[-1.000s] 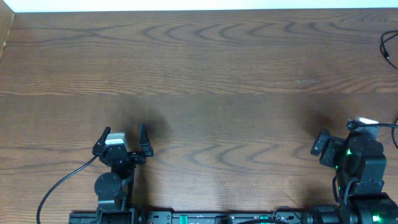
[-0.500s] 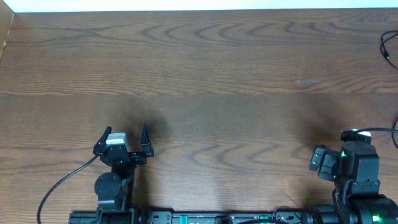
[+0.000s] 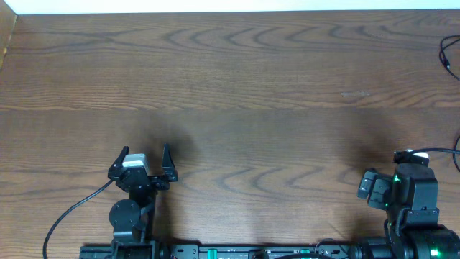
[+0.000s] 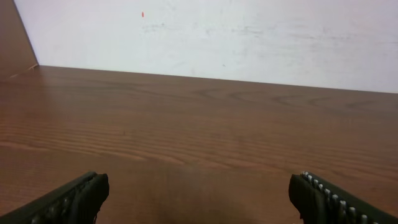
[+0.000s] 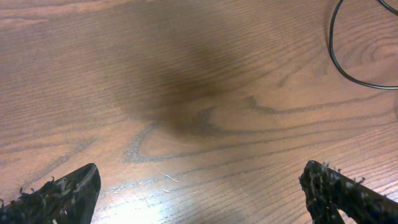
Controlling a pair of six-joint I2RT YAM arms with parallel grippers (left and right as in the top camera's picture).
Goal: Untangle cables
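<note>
We see a broad brown table of wood-grain board (image 3: 251,86), and both arms sit at its near edge, well apart from each other. The left gripper (image 3: 144,151) has its two black fingers spread wide. In its wrist view the ribbed pads (image 4: 323,196) stand at the two lower corners with only bare wood between them, and a white wall (image 4: 249,37) lies beyond the table's far edge. The right gripper (image 5: 202,180) is spread just as wide. Its dark fingertips (image 5: 68,190) are flecked with pale fuzz, and they hold nothing over a shadowed patch of grain.

One cord-like thing we find lying on the wood is a thin black strand (image 3: 443,54). It curves in from the table's far right edge, far from both grippers. It is slim, glossy and a doubled line, lying flat in a narrow loop. We see no plug end on it. The right wrist view also shows a thin black loop (image 5: 330,37) curving out of its upper right corner. We cannot tell whether either is one of the cords to be untangled or a lead of the rig.

A thicker black wire (image 3: 72,208) trails from the left arm to the near left corner, and a small green light (image 3: 394,178) glows on the right arm
</note>
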